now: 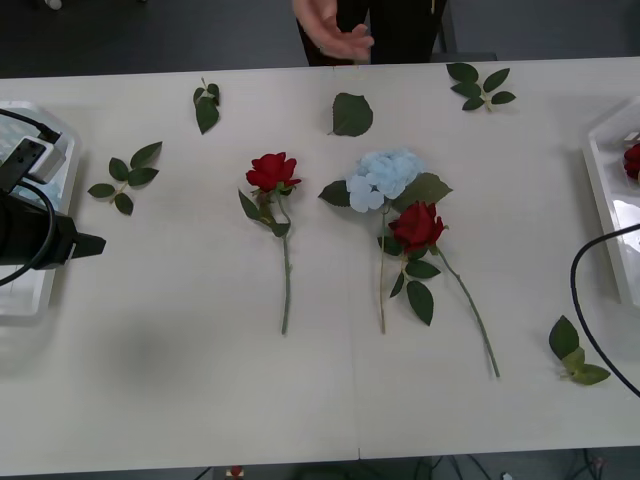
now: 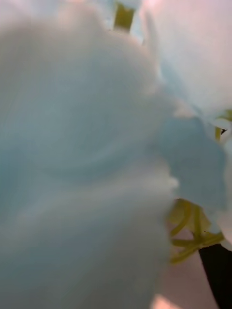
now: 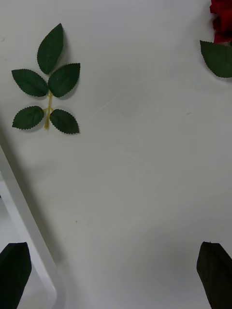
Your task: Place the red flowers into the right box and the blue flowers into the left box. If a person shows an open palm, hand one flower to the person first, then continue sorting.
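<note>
Currently my left gripper [image 3: 116, 277] hovers spread wide beside the left box [image 1: 30, 290]; the light, floppy red flowers [image 1: 273, 172] need a mid-stem grasp.

No legible text, labels, brands, numbers or signs on any surface in the three views.
</note>
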{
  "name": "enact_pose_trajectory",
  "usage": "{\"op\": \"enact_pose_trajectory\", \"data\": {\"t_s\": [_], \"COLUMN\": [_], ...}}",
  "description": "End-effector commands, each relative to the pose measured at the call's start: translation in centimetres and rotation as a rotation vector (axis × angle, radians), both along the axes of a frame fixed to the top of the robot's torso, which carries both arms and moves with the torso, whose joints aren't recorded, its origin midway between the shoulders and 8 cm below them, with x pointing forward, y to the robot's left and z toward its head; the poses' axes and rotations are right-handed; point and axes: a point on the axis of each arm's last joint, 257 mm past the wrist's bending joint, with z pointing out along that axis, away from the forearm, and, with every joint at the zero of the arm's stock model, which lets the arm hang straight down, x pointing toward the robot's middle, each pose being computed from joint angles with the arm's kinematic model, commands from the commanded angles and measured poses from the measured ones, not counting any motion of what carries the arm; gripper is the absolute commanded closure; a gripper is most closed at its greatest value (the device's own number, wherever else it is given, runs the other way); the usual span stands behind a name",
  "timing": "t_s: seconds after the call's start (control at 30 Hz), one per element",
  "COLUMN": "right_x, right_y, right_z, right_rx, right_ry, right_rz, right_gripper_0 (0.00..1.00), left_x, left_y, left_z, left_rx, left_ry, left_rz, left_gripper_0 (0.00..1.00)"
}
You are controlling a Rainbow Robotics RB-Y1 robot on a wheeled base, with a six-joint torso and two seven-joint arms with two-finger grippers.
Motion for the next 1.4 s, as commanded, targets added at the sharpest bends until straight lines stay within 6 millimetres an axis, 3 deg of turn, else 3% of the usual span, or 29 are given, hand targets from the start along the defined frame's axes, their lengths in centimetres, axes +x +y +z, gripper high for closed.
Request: {"op": "enact_pose_trajectory", "data": {"t_s": [0.03,0.17,0.27,0.7,0.73,0.8,0.9,0.97,1.17,1.4], "right_x": [-1.5,-1.7,-1.5,-1.5,-1.6,-1.7,-1.8,-1.9,-2.0,-1.7], "right_y": [4.9,7.1,8.0,8.1,8.2,8.3,8.5,8.5,8.7,9.1], "right_z": [5.5,7.8,8.1,8.3,8.2,8.3,8.1,8.1,7.9,6.4], "right_rx": [-0.01,0.016,0.031,0.046,0.045,0.058,0.08,0.084,0.085,0.055], "right_ry": [-0.167,-0.229,-0.228,-0.224,-0.223,-0.215,-0.187,-0.181,-0.172,-0.133], "right_rz": [0.026,0.013,0.019,0.021,0.023,0.033,0.06,0.068,0.077,0.101], "right_gripper_0": [1.0,1.0,1.0,1.0,0.91,0.56,0.32,0.22,0.1,0.08], "left_x": [0.3,0.3,0.3,0.3,0.3,0.3,0.3,0.3,0.3,0.3], "left_y": [-0.7,-0.7,-0.7,-0.7,-0.7,-0.7,-0.7,-0.7,-0.7,-0.7], "left_z": [0.6,0.6,0.6,0.6,0.6,0.6,0.6,0.6,0.6,0.6], "left_rx": [-0.02,-0.02,-0.02,-0.02,-0.02,-0.02,-0.02,-0.02,-0.02,-0.02], "left_ry": [-0.024,-0.024,-0.024,-0.024,-0.024,-0.024,-0.024,-0.024,-0.024,-0.024], "left_rz": [0.009,0.009,0.009,0.009,0.009,0.009,0.009,0.009,0.009,0.009], "left_gripper_0": [0.0,0.0,0.0,0.0,0.0,0.0,0.0,0.0,0.0,0.0]}}
